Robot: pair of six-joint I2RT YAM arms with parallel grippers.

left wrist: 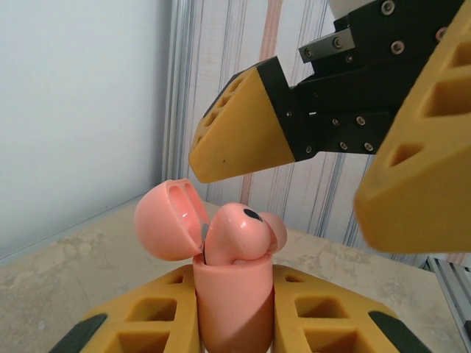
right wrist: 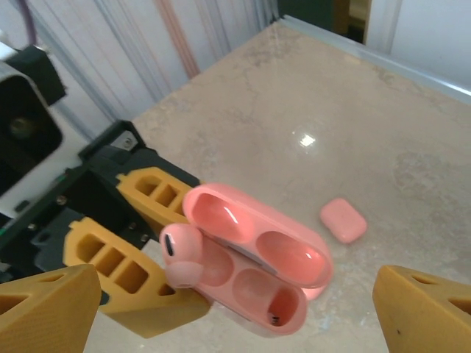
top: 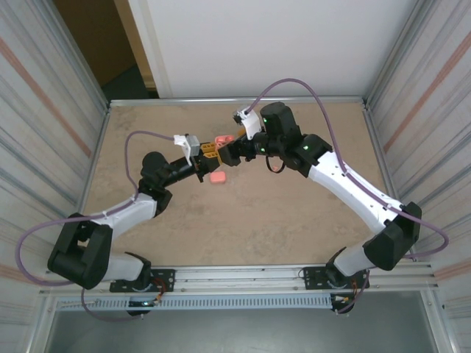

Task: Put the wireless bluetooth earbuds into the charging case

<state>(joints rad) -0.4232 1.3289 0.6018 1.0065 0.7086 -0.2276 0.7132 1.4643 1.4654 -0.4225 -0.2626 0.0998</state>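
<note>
The left fingers (left wrist: 147, 323) are pinching the open pink charging case (left wrist: 232, 301) by its bottom part, one yellow finger on each side, and they hold it up off the surface (right wrist: 383, 132). The case stands up straight in the left wrist view, and its round lid (left wrist: 165, 220) is flipped back to the left. One small pink earbud (left wrist: 239, 232) sits in the top of the case. Its fat round head, with a dark spot on it, pokes out above the rim. From the right wrist view the same earbud (right wrist: 180, 254) is in the hole on the side nearest the left fingers (right wrist: 110, 257), and its head leans over the edge of the case (right wrist: 257, 272). The right fingers (right wrist: 44, 309) are spread wide apart, one at each bottom corner of that view, and nothing is between them. In the left wrist view the right fingers (left wrist: 243, 125) hang just above the case and the earbud and do not touch them. From the top view the two arms meet in the far middle of the surface (top: 294, 220). There the left fingers (top: 210, 154) and the right fingers (top: 232, 153) are very near each other, with the pink case (top: 223, 140) between them. A second pink case (top: 217, 178), shut, lies flat on the surface just in front of them. It also shows in the right wrist view (right wrist: 343, 220), apart from the case that is held.
</note>
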